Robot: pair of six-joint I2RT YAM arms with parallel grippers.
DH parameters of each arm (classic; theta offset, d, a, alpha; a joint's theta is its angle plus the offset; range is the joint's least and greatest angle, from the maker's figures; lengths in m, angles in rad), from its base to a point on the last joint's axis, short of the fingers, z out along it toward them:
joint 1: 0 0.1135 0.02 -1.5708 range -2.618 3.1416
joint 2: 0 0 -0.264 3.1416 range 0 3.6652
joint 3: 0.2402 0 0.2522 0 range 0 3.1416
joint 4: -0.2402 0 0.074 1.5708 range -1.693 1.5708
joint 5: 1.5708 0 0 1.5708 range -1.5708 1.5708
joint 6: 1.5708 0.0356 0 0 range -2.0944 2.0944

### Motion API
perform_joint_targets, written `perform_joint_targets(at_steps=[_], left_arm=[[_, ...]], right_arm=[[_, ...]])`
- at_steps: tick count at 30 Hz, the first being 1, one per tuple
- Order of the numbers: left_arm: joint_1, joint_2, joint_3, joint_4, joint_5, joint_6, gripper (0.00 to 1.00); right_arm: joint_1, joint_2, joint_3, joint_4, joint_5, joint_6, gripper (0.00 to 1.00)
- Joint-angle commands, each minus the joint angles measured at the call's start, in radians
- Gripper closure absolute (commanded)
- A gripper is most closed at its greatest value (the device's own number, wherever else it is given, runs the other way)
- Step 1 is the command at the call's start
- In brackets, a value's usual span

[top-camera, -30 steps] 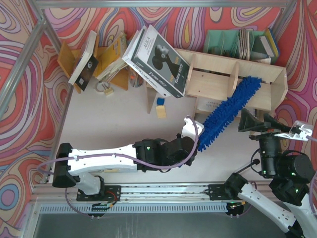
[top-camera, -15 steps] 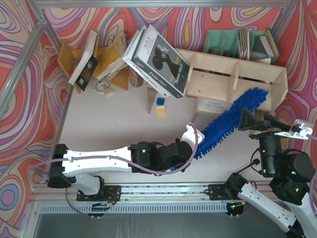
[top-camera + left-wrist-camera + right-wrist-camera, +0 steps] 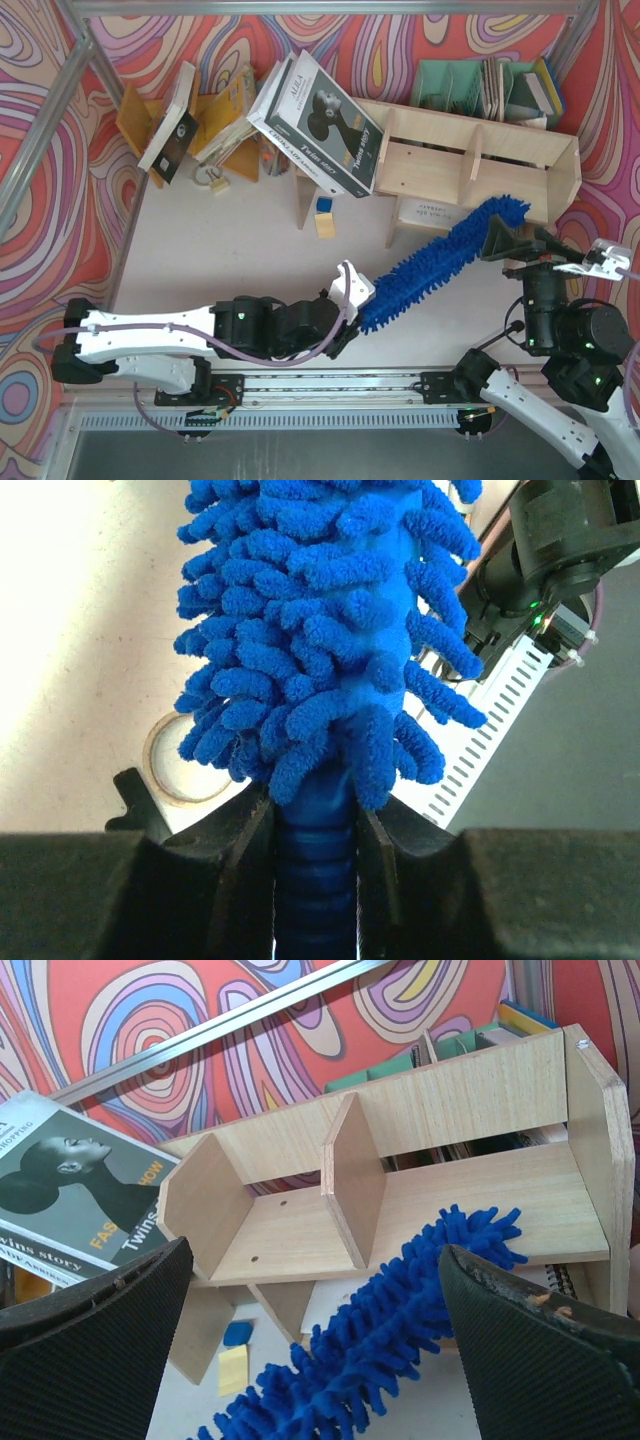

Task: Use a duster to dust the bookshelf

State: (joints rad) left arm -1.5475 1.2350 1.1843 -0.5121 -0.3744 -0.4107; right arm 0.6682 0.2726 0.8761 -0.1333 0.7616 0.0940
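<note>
The bookshelf (image 3: 470,165) of pale plywood stands at the back right, its open compartments facing me (image 3: 280,1230). The blue fluffy duster (image 3: 440,258) slants from the table's middle up to the right. Its tip rests at the front edge of the right compartment (image 3: 480,1235). My left gripper (image 3: 358,300) is shut on the duster's dark blue ribbed handle (image 3: 315,880), with the bristles (image 3: 320,630) fanning out just beyond the fingers. My right gripper (image 3: 535,250) hovers in front of the shelf's right end, open (image 3: 315,1260), with nothing between its wide-set fingers.
Large books (image 3: 320,125) lean against the shelf's left end. A green file organizer (image 3: 480,85) stands behind the shelf and an orange book rack (image 3: 200,120) at the back left. Small yellow and blue blocks (image 3: 324,215) lie on the table. A pale ring (image 3: 175,765) lies near my left gripper.
My left arm has drawn back toward the near left with the duster. The duster's tip has slid out of the upper compartment, rightward and down to the shelf's front edge. The right arm has stayed put.
</note>
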Motion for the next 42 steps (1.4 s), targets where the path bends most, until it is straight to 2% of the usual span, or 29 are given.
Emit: perform_joint_targets(at_steps=[1, 10, 22, 33, 42], left_arm=[[-0.005, -0.053, -0.057, 0.079, 0.018, 0.009, 1.00], [-0.020, -0.063, -0.073, 0.053, 0.063, 0.013, 1.00], [-0.036, -0.122, -0.138, 0.131, -0.025, 0.025, 1.00], [-0.036, 0.015, -0.095, 0.133, -0.002, 0.020, 1.00], [-0.036, 0.074, -0.088, 0.160, -0.073, 0.018, 1.00]], right_arm=[[0.002, 0.026, 0.016, 0.014, 0.028, -0.001, 0.01], [0.001, 0.038, 0.005, 0.019, 0.040, 0.006, 0.01], [0.002, 0.068, 0.025, 0.026, 0.034, -0.007, 0.01], [0.001, 0.065, 0.013, 0.028, 0.045, -0.001, 0.01], [0.002, 0.056, 0.000, 0.024, 0.045, 0.004, 0.01]])
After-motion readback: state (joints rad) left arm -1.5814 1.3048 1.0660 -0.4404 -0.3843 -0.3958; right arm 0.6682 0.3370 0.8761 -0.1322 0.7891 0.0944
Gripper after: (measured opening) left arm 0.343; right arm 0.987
